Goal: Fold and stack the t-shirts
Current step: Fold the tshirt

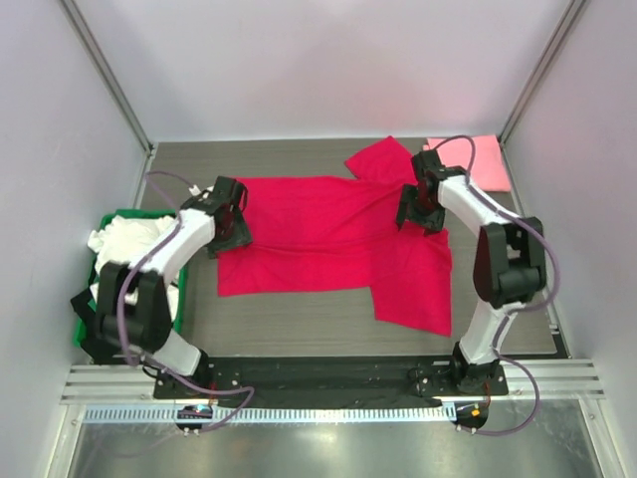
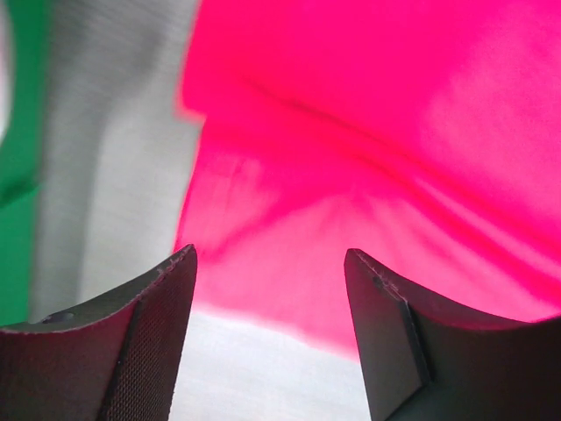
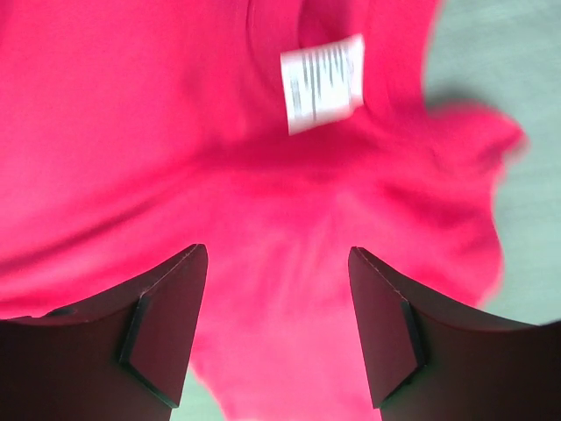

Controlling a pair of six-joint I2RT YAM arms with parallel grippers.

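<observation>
The left gripper [image 2: 270,260] and right gripper [image 3: 278,254] both hang with jaws parted, gripping nothing, over the red shirt [image 1: 328,237] spread mid-table, so if either pinches only one layer or misses the edge, I'd expect a bunched, lopsided fold.

Tag: a small white tag [image 3: 323,83] lay on the red shirt [image 3: 158,140], near the neck opening, tilted a little in the right wrist view.
Print on tag: several short rows of dark print ran across it, closely set.
Legibility: the rows were too blurred to read; no word, number or brand could be made out.
Other views: the top and left wrist views showed nothing legible.
</observation>
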